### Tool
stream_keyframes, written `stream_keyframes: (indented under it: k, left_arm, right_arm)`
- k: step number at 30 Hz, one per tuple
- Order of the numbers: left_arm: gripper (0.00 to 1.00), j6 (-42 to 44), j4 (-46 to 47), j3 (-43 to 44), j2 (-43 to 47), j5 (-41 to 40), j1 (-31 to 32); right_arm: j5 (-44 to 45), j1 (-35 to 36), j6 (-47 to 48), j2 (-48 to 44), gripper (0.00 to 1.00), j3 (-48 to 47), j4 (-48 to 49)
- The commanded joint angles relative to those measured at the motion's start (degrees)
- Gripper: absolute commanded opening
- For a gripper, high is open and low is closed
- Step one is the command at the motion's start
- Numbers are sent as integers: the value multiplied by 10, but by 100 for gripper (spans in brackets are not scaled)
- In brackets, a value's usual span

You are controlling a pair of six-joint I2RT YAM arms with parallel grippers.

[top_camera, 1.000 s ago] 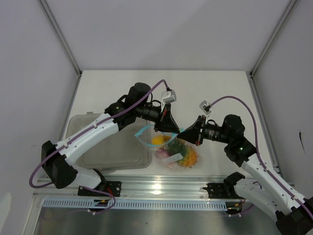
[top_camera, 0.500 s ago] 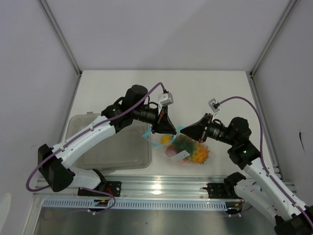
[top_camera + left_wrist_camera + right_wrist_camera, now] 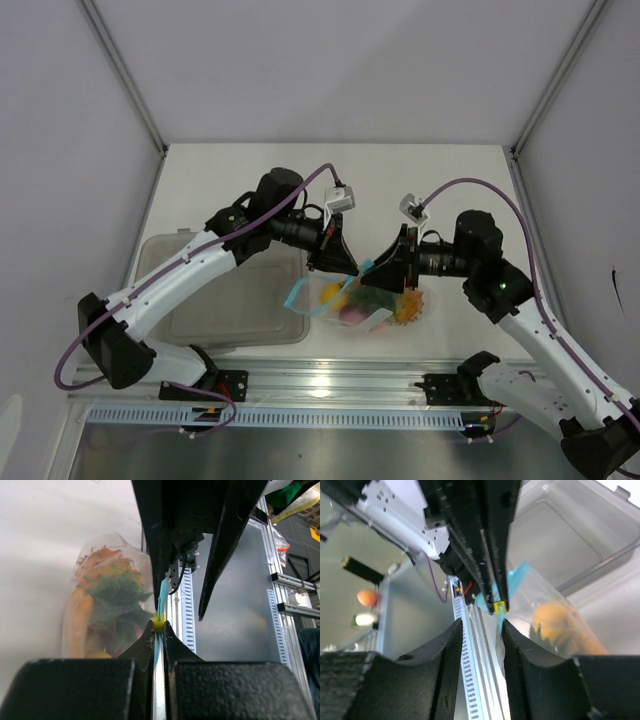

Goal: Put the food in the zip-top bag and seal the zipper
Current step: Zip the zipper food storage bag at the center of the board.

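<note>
Bag: The zip-top bag (image 3: 352, 303) hangs above the table (image 3: 430, 180) between the two wrists, just beside a grey tub (image 3: 235, 300).
Food: Orange, purple and leafy green food (image 3: 380, 303) shows through the plastic; no piece is seen lying outside the bag.
Zipper: The zipper (image 3: 162, 597) runs as a thin blue strip along the mouth, its long axis pointing from one claw straight at the other.
Left gripper: The left gripper (image 3: 158, 626) is pressed together on the strip, a small yellow tab (image 3: 158, 624) at its fingertips.
Right gripper: The right gripper (image 3: 481, 625) faces it with fingers partly open, closing on the strip.
Key relation: The free length of strip lies just ahead of the right claw, toward the left one.
Nearer arm: The left holds the strip; the right is just beside it, and the seal looks unfinished.
</note>
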State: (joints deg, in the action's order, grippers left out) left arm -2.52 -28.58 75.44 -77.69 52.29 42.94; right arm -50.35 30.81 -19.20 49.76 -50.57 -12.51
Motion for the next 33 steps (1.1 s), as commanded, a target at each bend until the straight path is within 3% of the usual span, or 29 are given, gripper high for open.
stream_keyframes:
  k: [1,14,17,18,23,26,33]
  left_arm:
    - [1,6,-2,45,-15,30,-4]
    - [1,23,-45,91,-47,49,-3]
    - [1,23,-44,83,-43,49,-3]
    - [1,23,-45,82,-42,49,-3]
    - [1,24,-50,67,-36,41,-3]
    - [1,38,-49,56,-31,31,-4]
    - [1,45,-68,25,-9,-11,-8]
  right_arm:
    - [-29,20,81,11,38,-45,-87]
    - [-3,63,172,98,19,-124,-191]
    - [-9,64,184,117,10,-138,-211]
    - [-11,64,184,119,0,-139,-214]
    - [16,66,164,105,0,-131,-196]
    - [75,57,137,71,0,-118,-161]
    - [90,-56,30,13,0,-53,-68]
